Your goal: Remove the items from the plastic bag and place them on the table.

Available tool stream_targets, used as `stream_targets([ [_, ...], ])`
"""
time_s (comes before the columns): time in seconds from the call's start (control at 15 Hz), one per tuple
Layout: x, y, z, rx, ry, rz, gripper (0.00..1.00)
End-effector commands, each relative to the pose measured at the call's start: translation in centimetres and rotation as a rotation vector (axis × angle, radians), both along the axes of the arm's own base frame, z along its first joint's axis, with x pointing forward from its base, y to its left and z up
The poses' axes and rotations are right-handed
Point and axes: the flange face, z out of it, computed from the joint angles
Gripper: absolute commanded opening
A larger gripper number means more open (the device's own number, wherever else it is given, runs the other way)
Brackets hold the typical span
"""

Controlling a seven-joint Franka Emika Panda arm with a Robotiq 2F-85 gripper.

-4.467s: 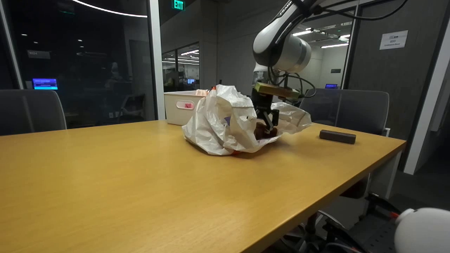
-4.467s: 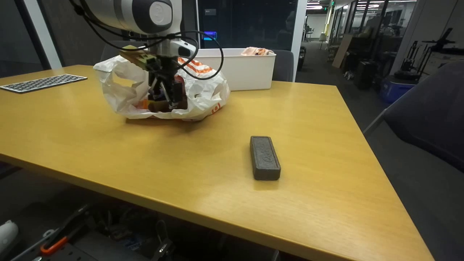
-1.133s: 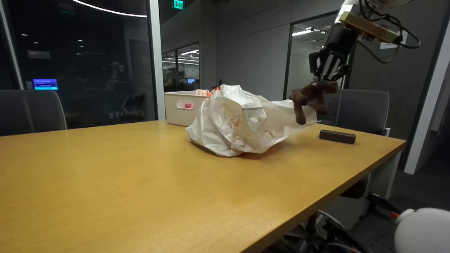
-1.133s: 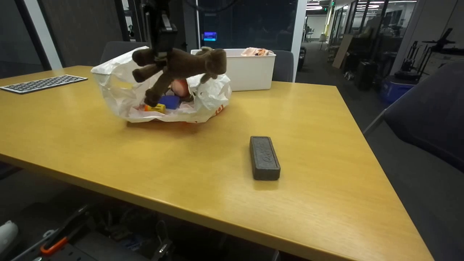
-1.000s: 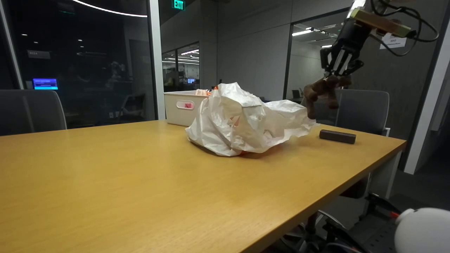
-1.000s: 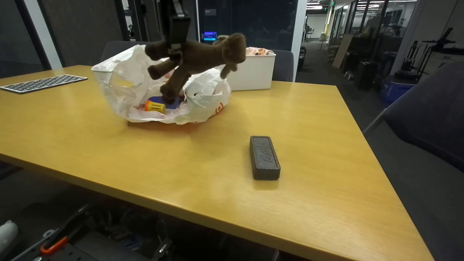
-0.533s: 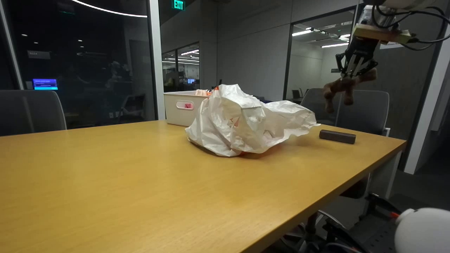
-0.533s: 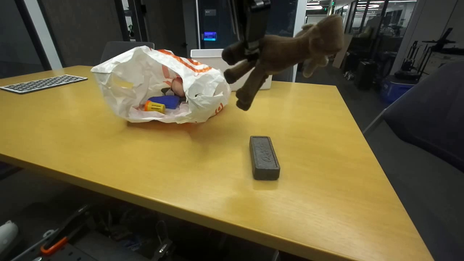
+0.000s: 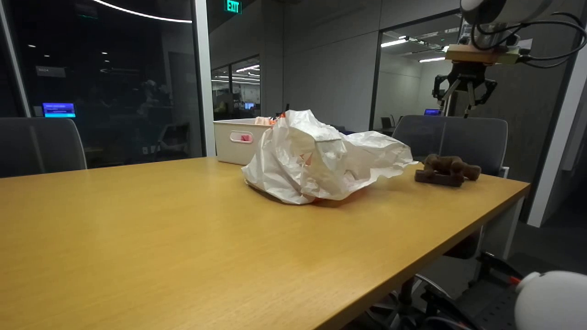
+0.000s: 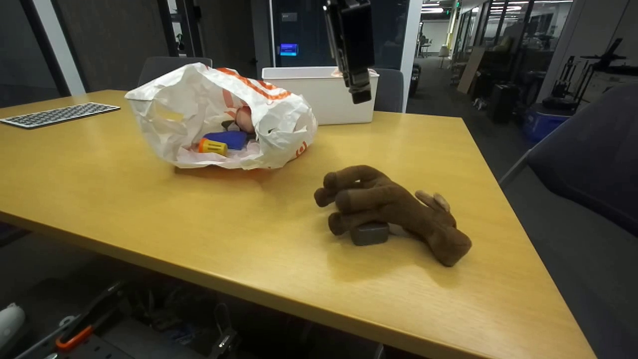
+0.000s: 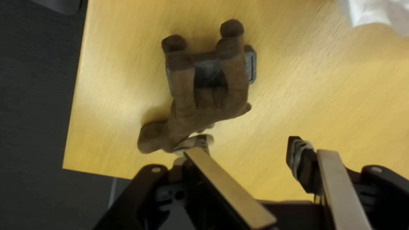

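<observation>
Lying on its side across a dark gray block, a brown plush toy rests on the surface toward the near right in an exterior view, its 4 legs pointing left and its head slanting to the near right. The end effector hangs above the toy, well apart from it; its 2 fingers stand parted, which the wrist view also shows. Left of the toy and farther off, the white plastic bag slumps on the surface, its mouth facing the near side. At least 3 items show inside: a yellow piece with an orange rim, a blue item just beyond it, and a pinkish rounded item, hard to identify. Past the bag stands a pale bin with light pink cloth in it, seen in both exterior views. A keyboard lies at the far left.
</observation>
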Motion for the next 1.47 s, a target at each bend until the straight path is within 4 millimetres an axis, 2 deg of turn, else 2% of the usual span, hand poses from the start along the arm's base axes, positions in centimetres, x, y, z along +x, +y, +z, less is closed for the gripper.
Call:
stream_targets([
  [0.0,-1.6,5.2,1.8,0.095,-0.037,0.181,0.98],
  [0.13,-1.5,9.1,1.6,0.136,-0.021,0.287,1.0],
  [0.33,-0.6,15.1,0.1,0.195,0.016,0.442,1.0],
  [0.47,0.1,19.3,-1.7,0.211,0.055,0.55,1.0],
  [0.6,1.1,22.6,-3.3,0.211,0.113,0.659,1.0],
  [0.8,2.8,26.4,-5.8,0.205,0.2,0.813,1.0],
  [1.0,5.6,29.3,-7.4,0.133,0.231,0.9,1.0],
  [1.2,8.3,29.8,-8.5,0.093,0.272,0.972,1.0],
  [1.27,5.9,29.5,-8.3,0.106,0.257,0.917,1.0],
  [1.4,7.3,29.8,-9.1,0.105,0.276,0.944,1.0],
])
